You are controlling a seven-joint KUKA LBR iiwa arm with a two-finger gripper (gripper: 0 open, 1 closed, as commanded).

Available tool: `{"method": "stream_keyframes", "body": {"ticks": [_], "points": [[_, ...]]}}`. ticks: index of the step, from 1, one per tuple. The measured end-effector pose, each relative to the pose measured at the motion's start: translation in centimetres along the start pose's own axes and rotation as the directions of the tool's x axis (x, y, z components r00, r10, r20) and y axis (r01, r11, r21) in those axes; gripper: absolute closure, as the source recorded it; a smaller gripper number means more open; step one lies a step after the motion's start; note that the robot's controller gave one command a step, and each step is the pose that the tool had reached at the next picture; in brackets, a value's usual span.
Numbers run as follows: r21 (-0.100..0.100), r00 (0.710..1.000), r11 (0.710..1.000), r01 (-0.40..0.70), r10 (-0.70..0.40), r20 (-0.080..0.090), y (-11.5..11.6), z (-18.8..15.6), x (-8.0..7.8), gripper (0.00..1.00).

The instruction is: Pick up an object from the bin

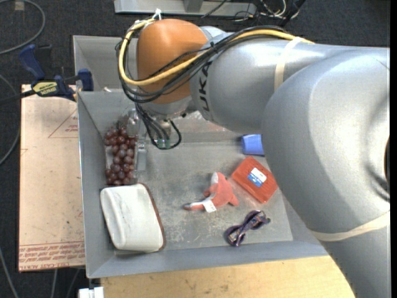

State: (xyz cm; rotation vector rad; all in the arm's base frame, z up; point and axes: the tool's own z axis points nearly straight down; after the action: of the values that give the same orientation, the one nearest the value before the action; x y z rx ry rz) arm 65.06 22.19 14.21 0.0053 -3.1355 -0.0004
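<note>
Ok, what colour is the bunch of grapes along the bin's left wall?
Dark red, close to maroon. The bunch of grapes shows best in the camera view.

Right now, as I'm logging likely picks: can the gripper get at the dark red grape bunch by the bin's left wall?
Probably yes: the gripper hangs right beside the grape bunch, and nothing lies over it.

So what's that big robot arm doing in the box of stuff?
The big grey robot arm is reaching into the grey bin to pick something out. Its jaws are down at the bin's left side, right beside a bunch of dark red grapes. Whether it has grabbed them I cannot tell. A white pad, a pink toy, an orange box, a blue block and purple glasses lie apart on the bin floor.
</note>
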Motion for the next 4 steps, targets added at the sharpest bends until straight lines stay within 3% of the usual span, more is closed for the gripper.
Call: {"method": "stream_keyframes", "body": {"ticks": [1, 2, 3, 4], "points": [[-0.001, 1.000, 1.000, -0.002, 0.002, 0.007, -0.1, -0.5, -0.2, 0.00], [-0.002, 0.993, 0.993, 0.120, -0.120, 0.013, 0.6, 1.9, 0.0, 0.00], [0.000, 0.917, 0.917, 0.399, -0.398, 0.010, 1.2, 3.7, 0.6, 0.00], [0.004, 0.834, 0.834, 0.552, -0.552, 0.015, 1.8, 4.9, 1.6, 0.00]]}}
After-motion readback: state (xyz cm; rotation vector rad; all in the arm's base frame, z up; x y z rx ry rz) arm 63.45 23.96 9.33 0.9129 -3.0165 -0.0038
